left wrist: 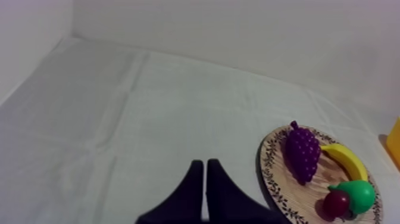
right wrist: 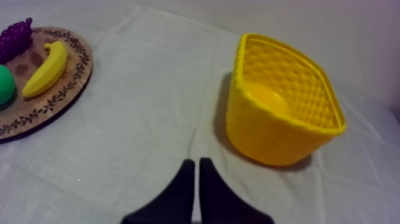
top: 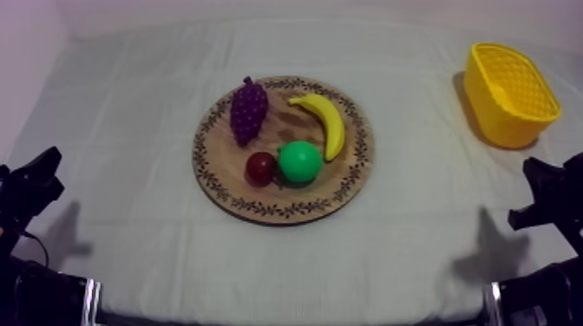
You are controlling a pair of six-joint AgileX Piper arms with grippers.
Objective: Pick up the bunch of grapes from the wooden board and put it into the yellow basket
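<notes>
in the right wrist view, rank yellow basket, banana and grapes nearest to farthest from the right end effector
1. yellow basket, on the cloth just ahead of the right end effector.
2. banana, on the wooden board, off to the side.
3. bunch of grapes, at the board's far edge, beyond the banana.

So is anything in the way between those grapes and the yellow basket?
Only the banana, which lies on the wooden board beside the bunch of grapes, on the side toward the yellow basket. Past the board there is just cloth. Lifted high enough, the grapes should probably pass over it.
</notes>
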